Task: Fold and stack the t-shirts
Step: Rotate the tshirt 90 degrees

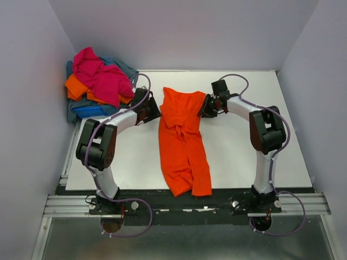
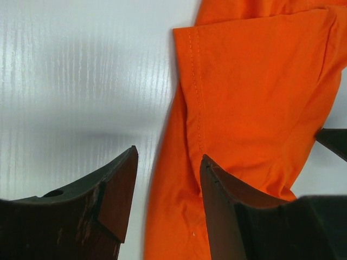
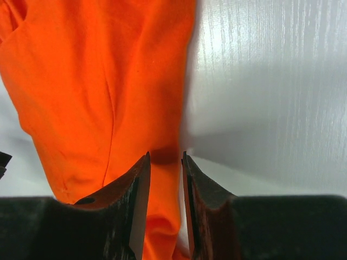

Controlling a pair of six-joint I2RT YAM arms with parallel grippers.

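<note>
While both arms reach inward over the matte white table (image 1: 238,157), a long, rumpled orange t-shirt (image 1: 181,135) lies between the left gripper (image 1: 156,111) and the right gripper (image 1: 207,106). A soft heap of shirts (image 1: 100,81), pink, orange and blue, sits beyond the left gripper by the pale wall (image 1: 32,65).

Left wrist: jaws about half open, with the stitched sleeve hem (image 2: 192,70) just ahead.

Right wrist: jaws slightly parted, with smooth orange fabric beneath and ahead.

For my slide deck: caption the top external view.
Left gripper and right gripper flank an orange t-shirt laid lengthwise on the white table; more shirts lie heaped far left.
</note>
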